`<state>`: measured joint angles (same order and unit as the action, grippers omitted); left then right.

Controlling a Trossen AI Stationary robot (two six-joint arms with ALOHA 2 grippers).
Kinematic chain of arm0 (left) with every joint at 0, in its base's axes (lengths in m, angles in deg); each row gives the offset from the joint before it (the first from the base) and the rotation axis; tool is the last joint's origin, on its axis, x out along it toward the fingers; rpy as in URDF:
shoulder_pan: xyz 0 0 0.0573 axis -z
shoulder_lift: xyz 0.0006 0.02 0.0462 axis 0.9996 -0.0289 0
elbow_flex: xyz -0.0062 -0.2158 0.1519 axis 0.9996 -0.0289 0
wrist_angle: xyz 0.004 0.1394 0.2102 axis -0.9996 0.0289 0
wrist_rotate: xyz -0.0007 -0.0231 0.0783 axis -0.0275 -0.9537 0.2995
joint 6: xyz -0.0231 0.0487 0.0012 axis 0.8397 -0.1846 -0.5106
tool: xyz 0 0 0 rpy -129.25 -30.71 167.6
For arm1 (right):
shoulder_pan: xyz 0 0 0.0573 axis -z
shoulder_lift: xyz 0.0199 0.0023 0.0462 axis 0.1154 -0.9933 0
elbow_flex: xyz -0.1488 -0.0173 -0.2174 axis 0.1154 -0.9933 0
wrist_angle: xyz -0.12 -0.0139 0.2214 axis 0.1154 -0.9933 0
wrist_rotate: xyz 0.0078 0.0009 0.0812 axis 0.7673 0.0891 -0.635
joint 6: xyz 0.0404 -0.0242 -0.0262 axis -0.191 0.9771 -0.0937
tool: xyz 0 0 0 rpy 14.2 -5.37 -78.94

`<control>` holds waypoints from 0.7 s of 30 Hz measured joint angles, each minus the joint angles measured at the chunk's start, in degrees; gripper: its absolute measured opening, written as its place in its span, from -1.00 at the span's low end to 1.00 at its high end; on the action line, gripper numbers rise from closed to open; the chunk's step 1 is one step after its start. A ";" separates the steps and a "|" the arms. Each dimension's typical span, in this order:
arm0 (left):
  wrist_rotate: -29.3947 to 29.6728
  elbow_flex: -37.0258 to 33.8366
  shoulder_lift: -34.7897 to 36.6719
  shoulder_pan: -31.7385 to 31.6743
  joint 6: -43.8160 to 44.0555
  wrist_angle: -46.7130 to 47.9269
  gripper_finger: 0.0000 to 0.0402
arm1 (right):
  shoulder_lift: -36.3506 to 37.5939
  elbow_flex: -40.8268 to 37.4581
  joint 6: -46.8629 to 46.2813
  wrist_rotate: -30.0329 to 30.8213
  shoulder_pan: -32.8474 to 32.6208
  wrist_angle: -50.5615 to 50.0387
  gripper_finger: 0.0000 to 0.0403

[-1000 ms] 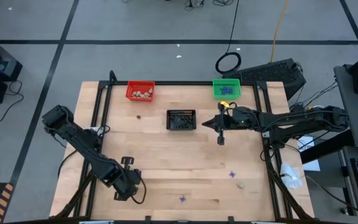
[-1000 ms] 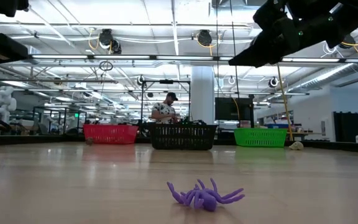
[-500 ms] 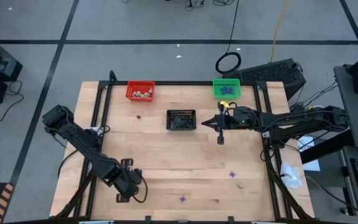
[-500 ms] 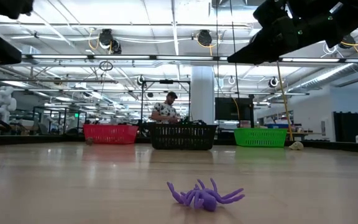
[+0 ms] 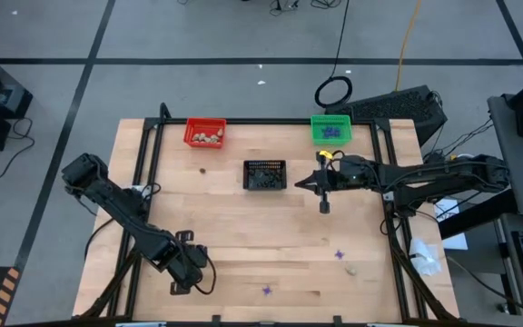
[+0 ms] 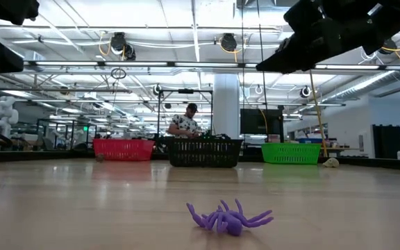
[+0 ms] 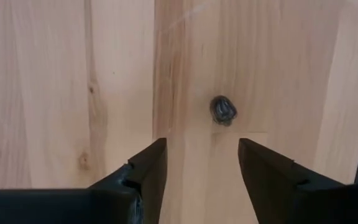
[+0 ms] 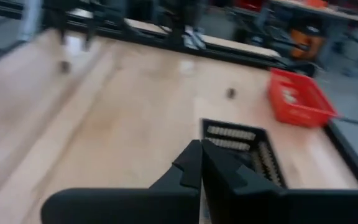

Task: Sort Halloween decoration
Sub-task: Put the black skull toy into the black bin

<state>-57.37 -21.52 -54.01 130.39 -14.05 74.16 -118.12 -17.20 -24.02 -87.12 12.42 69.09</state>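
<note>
Two claws: left gripper (image 7: 197, 171) spread over a dark bit (image 7: 223, 110) at table's near-left; we'd centre it, drop straight, then pinch. Right gripper (image 5: 324, 205), fingers pressed together, empty, hangs beside black basket (image 5: 264, 174).

Three baskets (image 5: 265, 174) along the table's (image 5: 243, 236) far side, trinkets (image 5: 339, 254) nearer.

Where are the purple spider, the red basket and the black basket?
purple spider (image 6: 228, 218), low view, on its body.
red basket (image 5: 204, 124), high view, on its rim.
black basket (image 5: 264, 164), high view, on its rim.
</note>
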 joint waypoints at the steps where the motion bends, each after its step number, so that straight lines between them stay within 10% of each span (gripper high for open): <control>1: 0.02 0.00 0.00 -0.06 -0.70 0.02 -0.04 | -0.33 -0.18 0.48 -1.82 0.26 0.71 -1.00; 21: -0.62 0.04 0.02 -2.80 -2.03 -8.03 -0.03 | -1.16 -3.62 1.90 -6.51 5.97 8.60 -1.00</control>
<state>-57.99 -21.48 -53.99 127.59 -16.08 66.13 -119.28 -20.83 -22.12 -93.63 18.38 77.69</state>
